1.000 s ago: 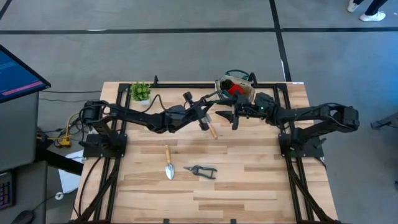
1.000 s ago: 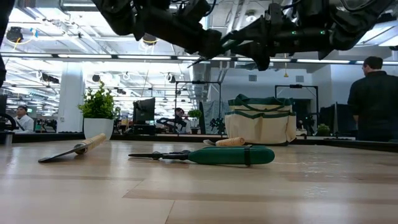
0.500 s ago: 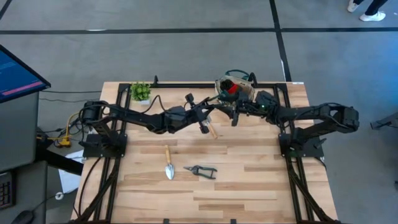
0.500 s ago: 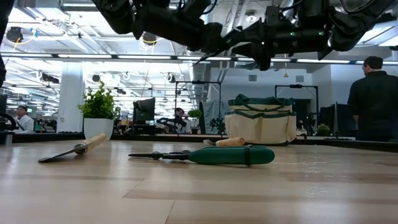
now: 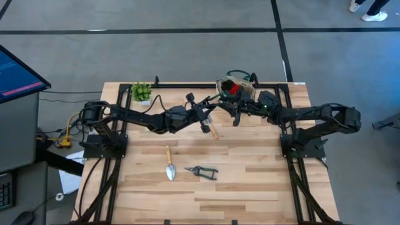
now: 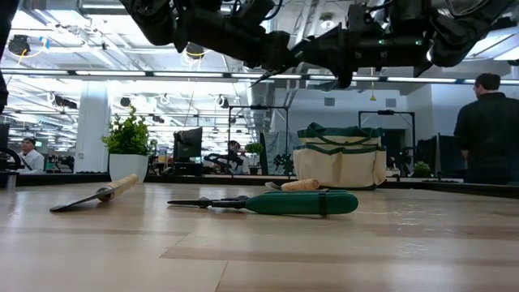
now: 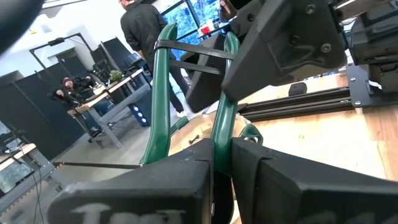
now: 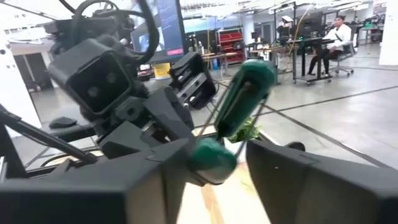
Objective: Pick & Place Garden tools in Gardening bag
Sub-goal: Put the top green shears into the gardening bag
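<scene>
Green is the colour of the thing that matters now: a green-handled tool [image 7: 158, 93] with two thin curved handles, bound together by a dark strap. It hangs in the air between the two arms, above the far middle of the bench [image 5: 250, 181], just beside the gardening bag [image 5: 248, 91].

The left pincer [image 7: 222, 163] is clamped on the tool; one green handle goes down between its fingers, which stand close together. The right pincer [image 8: 233, 165] faces it from the other side. A rounded green end sits between its fingers, but I cannot tell if they press on it or only stand around it. In my judgement this is a passing of the tool from one arm to the other, with the bag as the goal.

The tool looks light and stiff. Its handles are smooth and narrow, so I think they can slip or turn in a grip. The best place to hold is probably across both handles near the strap.

Something red [image 5: 234, 89] already lies in the bag. On the bench wait one trowel [image 5: 169, 165], a second trowel [image 5: 212, 130] under the left arm, and pruners [image 5: 202, 170].
</scene>
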